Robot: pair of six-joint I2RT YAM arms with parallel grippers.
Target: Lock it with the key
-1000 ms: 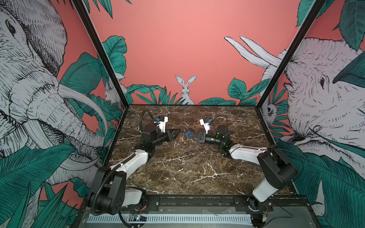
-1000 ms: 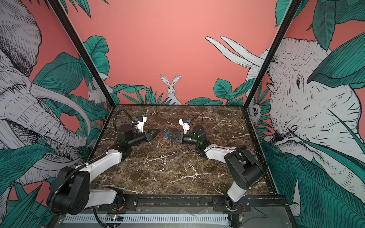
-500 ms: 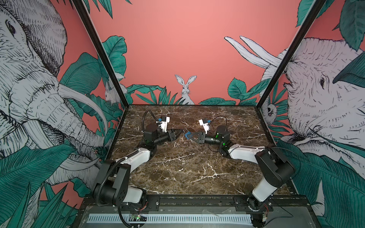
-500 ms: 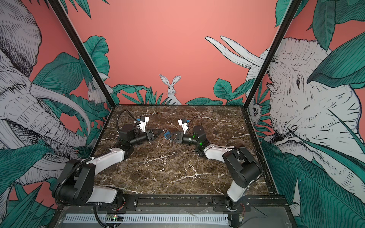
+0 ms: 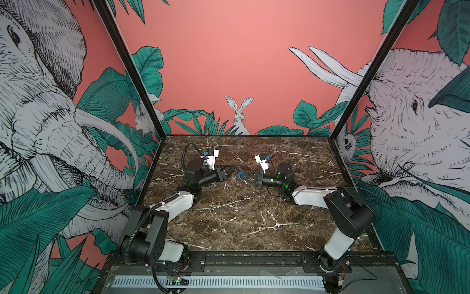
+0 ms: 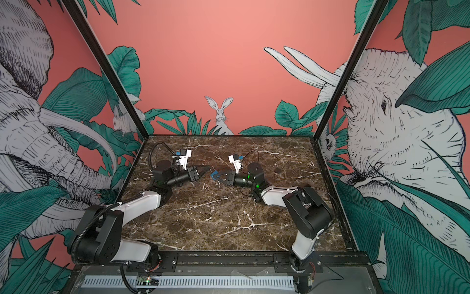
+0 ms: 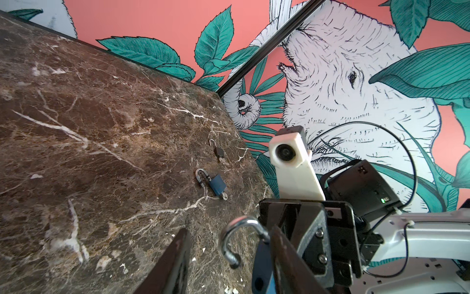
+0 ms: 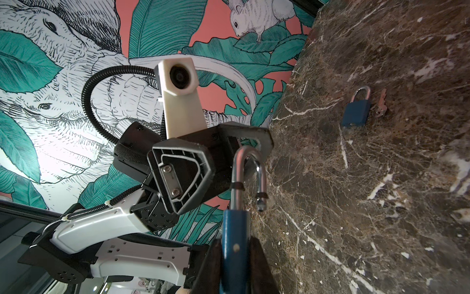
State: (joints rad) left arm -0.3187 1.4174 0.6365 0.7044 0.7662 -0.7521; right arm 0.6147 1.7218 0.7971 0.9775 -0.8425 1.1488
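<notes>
Right claw (image 8: 234,257) clenched on blue padlock (image 8: 235,229), body partly hidden | left claw (image 7: 229,230) released, straddling shackle (image 7: 224,241), fingers (image 7: 175,262) cropped

both top views overlook table (image 5: 241,216) (wrists close)

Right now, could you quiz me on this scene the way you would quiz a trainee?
1. True or false: the right tool grips a blue padlock whose metal loop is open.
2. The left tool is: A) shut on a key, B) open with nothing gripped, C) out of sight.
3. In the left wrist view, how many padlocks lie on the table?

Key: 1 true. 2 B. 3 two: a second blue padlock and a small dark padlock.
</notes>
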